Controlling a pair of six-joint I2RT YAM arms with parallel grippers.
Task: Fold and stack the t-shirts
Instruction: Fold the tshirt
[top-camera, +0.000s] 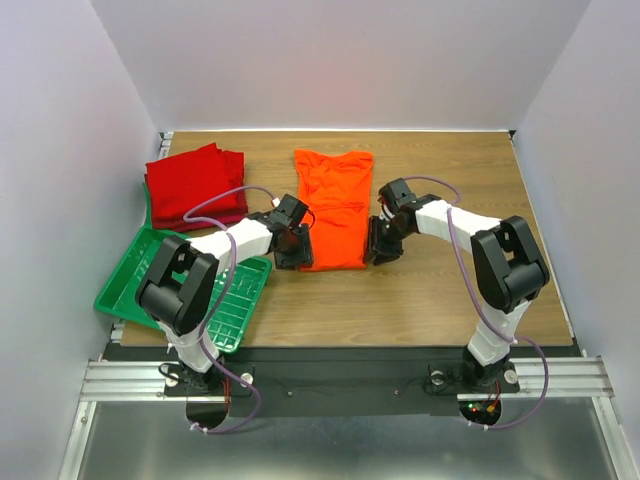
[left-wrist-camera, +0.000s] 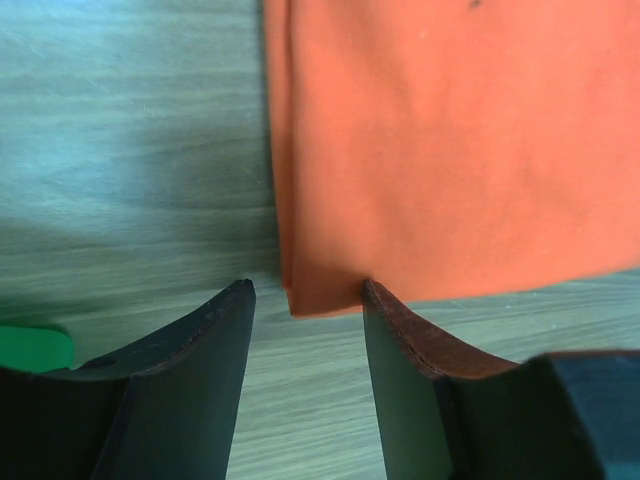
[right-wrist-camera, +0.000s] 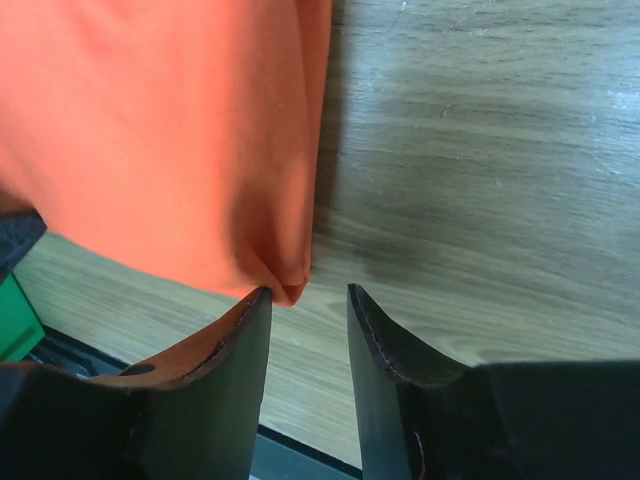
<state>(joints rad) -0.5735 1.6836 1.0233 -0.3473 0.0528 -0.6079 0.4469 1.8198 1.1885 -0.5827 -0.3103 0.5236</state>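
Note:
The bright orange t-shirt (top-camera: 335, 207) lies on the table as a long strip, sides folded in. My left gripper (top-camera: 295, 250) is open at its near left corner; in the left wrist view the corner (left-wrist-camera: 305, 298) sits just beyond the gap between my fingertips (left-wrist-camera: 305, 290). My right gripper (top-camera: 381, 245) is open at the near right corner; in the right wrist view that corner (right-wrist-camera: 285, 288) lies at the tip of the left finger (right-wrist-camera: 250, 310). Neither holds cloth. Deep red folded t-shirts (top-camera: 195, 185) are stacked at the back left.
A green plastic grid tray (top-camera: 135, 275) sits at the near left, partly under my left arm, and shows as a green patch in the left wrist view (left-wrist-camera: 35, 348). The wooden table (top-camera: 450, 290) has white walls round it.

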